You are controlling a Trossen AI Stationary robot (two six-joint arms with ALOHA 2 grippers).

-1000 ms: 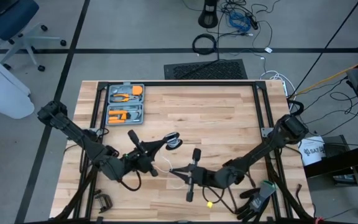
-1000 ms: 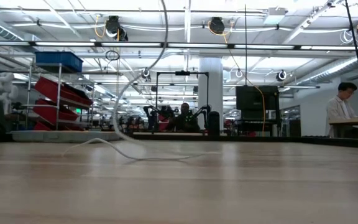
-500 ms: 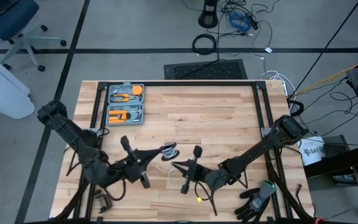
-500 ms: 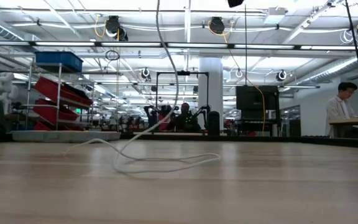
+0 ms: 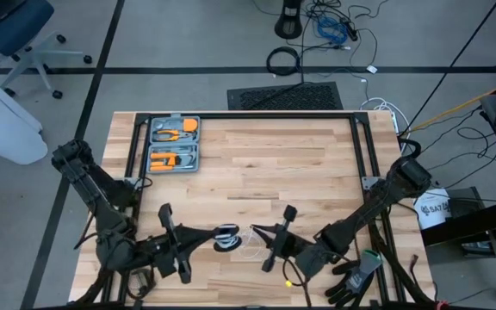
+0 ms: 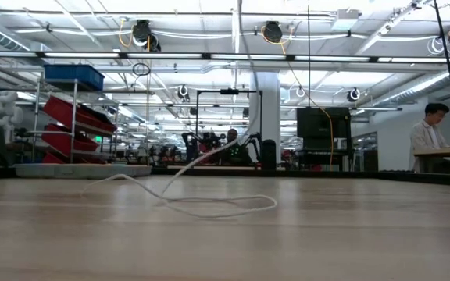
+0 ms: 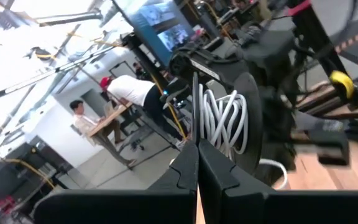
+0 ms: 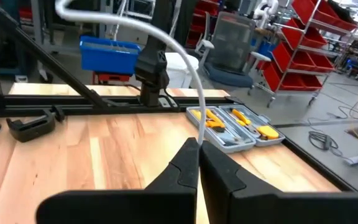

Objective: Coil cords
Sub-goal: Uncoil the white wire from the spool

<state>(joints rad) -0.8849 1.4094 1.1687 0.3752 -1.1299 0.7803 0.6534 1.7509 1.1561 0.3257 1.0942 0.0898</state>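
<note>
The thin white cord (image 6: 217, 209) lies in a flat loop on the table and rises out of the low view's top. Its small round black reel (image 5: 227, 233), with white turns wound on it (image 7: 224, 118), is near the table's front edge at the centre. My left gripper (image 5: 216, 233) is shut on the reel, coming from the left. My right gripper (image 5: 257, 231) is just right of the reel and shut on the cord (image 8: 197, 93). My left gripper pinches the edge of the reel's black disc (image 7: 195, 109) between its two fingers. The fingers come about level from the table's left. The reel is held on edge, its wound cord showing beside the fingers. My right gripper pinches the cord (image 8: 200, 127) between its fingertips, on a single strand. The fingers come from the table's right. The cord rises from the fingers and arches away in a slack curve (image 8: 110, 18).
A grey tool case (image 5: 173, 144) with orange tools lies open at the table's far left. A black clamp (image 5: 140, 280) sits at the front left corner. A glove (image 5: 356, 277) lies at the front right.
My left gripper has carried the reel toward the table's near edge, staying shut on it. My right gripper has shifted a little toward the right edge, still shut on the cord. The cord's slack on the table has settled into a wider, flatter loop.
</note>
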